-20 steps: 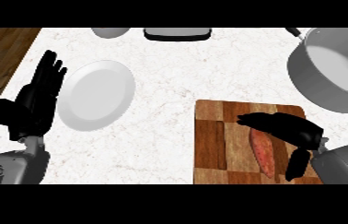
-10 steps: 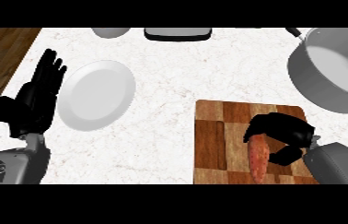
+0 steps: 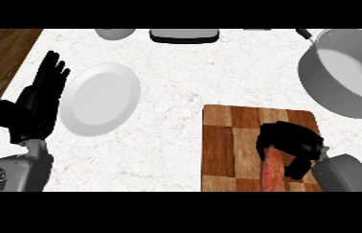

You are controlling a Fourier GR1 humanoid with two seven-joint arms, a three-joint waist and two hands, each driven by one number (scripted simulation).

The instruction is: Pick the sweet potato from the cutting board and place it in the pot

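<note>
Sweet potato (image 3: pixel 271 172) on cutting board (image 3: pixel 230 145) at five o'clock, right hand (image 3: pixel 290 143) curled round its top end, pot (image 3: pixel 332 78) at two o'clock, left hand (image 3: pixel 39 102) resting open at nine o'clock beside white plate (image 3: pixel 99 99)

I've got a single feed, the head view, looking steeply down on the counter (image 3: pixel 184 83) from above its near edge and facing toward the far edge. It sits close enough that the pot (image 3: pixel 332 78) is cut off at the frame's right side and the cutting board (image 3: pixel 226 145) runs out past the bottom. My left hand (image 3: pixel 39 107) comes in at lower left, my right hand (image 3: pixel 293 145) at lower right, both forearms entering from the near edge. A strip of wooden floor (image 3: pixel 17 47) shows beyond the counter's far left corner. No second view to compare.
</note>
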